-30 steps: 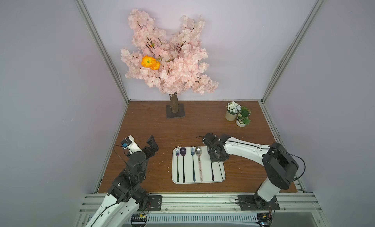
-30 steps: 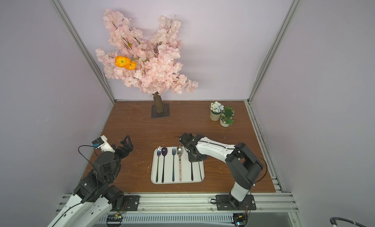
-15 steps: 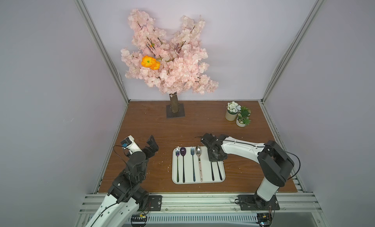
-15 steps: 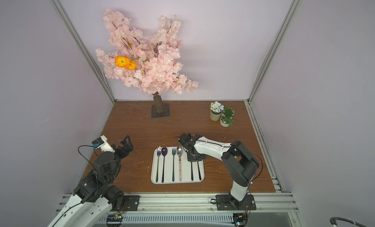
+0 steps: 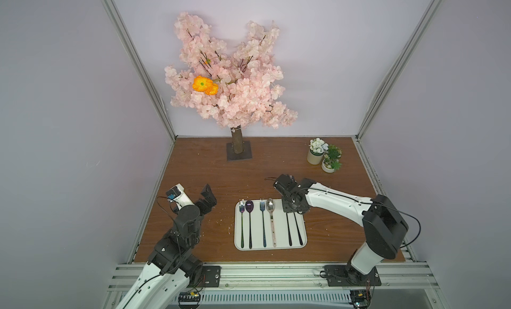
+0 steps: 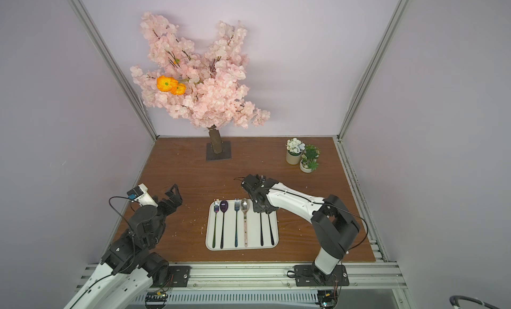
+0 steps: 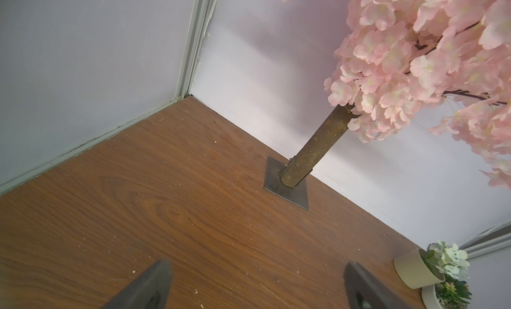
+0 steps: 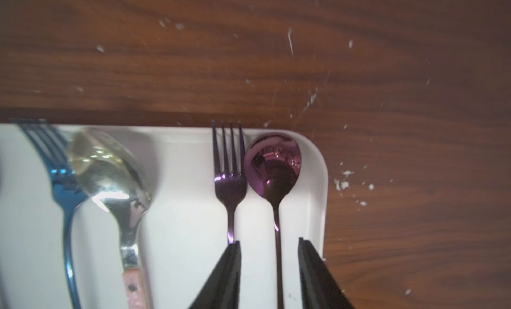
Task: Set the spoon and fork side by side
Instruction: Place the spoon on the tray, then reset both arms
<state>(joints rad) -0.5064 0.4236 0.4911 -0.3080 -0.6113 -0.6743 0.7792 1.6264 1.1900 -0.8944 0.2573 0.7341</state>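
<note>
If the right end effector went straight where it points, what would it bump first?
The right end effector would probably meet the purple spoon handle between its fingers, on the white tray; height is unclear.

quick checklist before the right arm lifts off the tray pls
1. Right pincer not clamping the purple spoon: ok, jaws apart with a gap on each side of the handle.
2. Purple spoon beside the purple fork, heads level, handles parallel: ok.
3. Both lie inside the tray: ok.
4. Pincer finger clear of the fork's handle: cannot tell, the finger hides it.
5. Left pincer open, empty, away from the tray: ok.
</note>
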